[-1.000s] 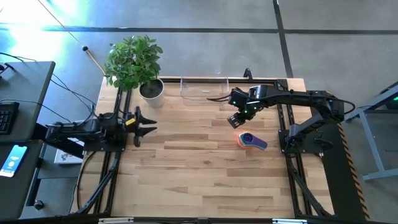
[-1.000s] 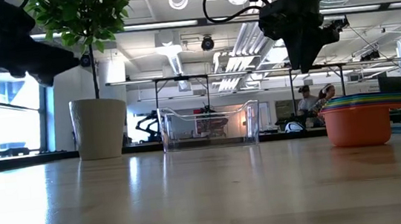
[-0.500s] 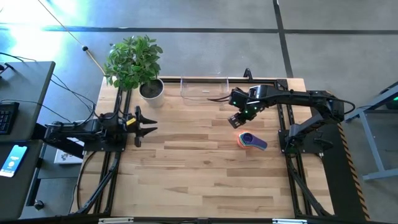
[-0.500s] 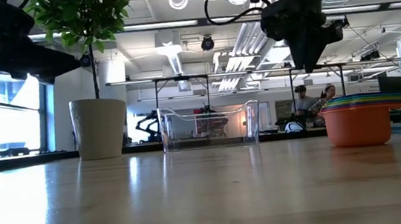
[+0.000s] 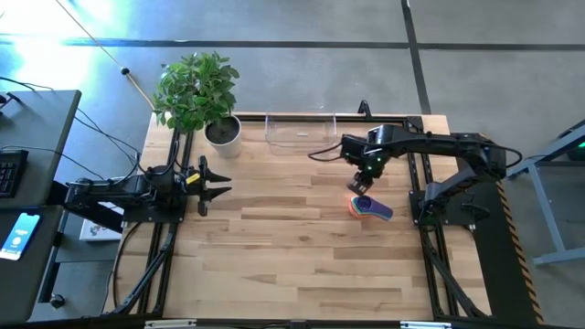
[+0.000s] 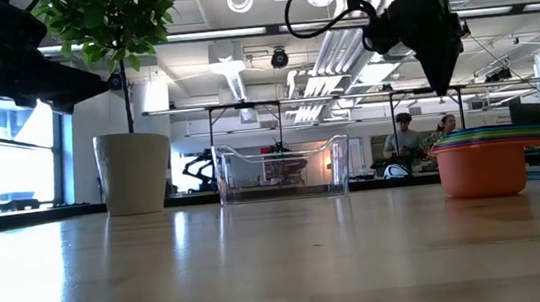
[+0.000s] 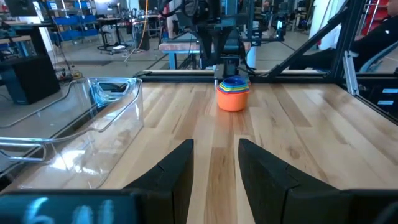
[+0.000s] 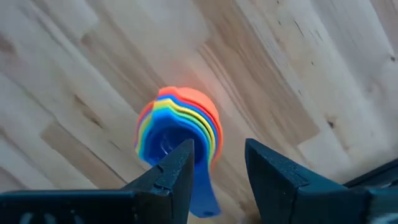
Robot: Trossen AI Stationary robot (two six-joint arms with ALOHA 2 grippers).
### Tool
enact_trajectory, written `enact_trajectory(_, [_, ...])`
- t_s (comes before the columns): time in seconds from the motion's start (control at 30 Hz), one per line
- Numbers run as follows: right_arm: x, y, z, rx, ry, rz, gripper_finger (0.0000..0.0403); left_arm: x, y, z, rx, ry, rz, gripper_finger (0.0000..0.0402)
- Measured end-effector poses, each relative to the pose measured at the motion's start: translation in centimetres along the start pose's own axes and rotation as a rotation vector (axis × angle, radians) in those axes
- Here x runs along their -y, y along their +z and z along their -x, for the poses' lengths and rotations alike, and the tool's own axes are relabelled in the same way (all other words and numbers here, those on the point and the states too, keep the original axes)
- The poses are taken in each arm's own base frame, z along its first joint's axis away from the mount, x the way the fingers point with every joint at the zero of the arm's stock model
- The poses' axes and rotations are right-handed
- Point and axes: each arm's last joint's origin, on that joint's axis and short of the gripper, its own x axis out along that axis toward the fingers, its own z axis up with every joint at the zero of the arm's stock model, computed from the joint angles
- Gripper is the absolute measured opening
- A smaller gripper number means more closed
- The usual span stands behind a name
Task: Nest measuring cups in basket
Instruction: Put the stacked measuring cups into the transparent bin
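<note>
The measuring cups sit nested in one stack on the table's right half, resting on the orange outer cup's base. The blue one is innermost on top, and the handles fan out together. My right gripper is open and hangs in the air over the stack's far-left side, fingers pointing down, touching nothing. The clear basket stands at the far edge with no cups in it. My left gripper waits open at the left side.
A white plant pot with a leafy plant stands at the far left, beside the basket. Bare wood spans the table's middle and near half. People sit in the room beyond the far edge.
My right gripper has moved toward the table's right and near edges, from between the basket and the cups to just above the stack, and has tipped to point more steeply down. The cups and basket have stayed put.
</note>
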Motion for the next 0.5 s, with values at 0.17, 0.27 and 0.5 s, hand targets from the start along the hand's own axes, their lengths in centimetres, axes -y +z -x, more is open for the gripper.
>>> enact_trajectory(0.17, [0.3,-0.9,0.9,0.016,0.01,0.122,0.0135,0.0,0.0,0.0,0.0,0.0,0.0,0.0117])
enact_trajectory(0.27, [0.8,-2.2,1.6,0.046,0.021,0.159,0.0135,0.0,0.0,0.0,0.0,0.0,0.0,0.0117])
enact_trajectory(0.5, [2.4,-5.8,2.7,0.134,0.051,0.143,0.0135,0.0,0.0,0.0,0.0,0.0,0.001,0.0117])
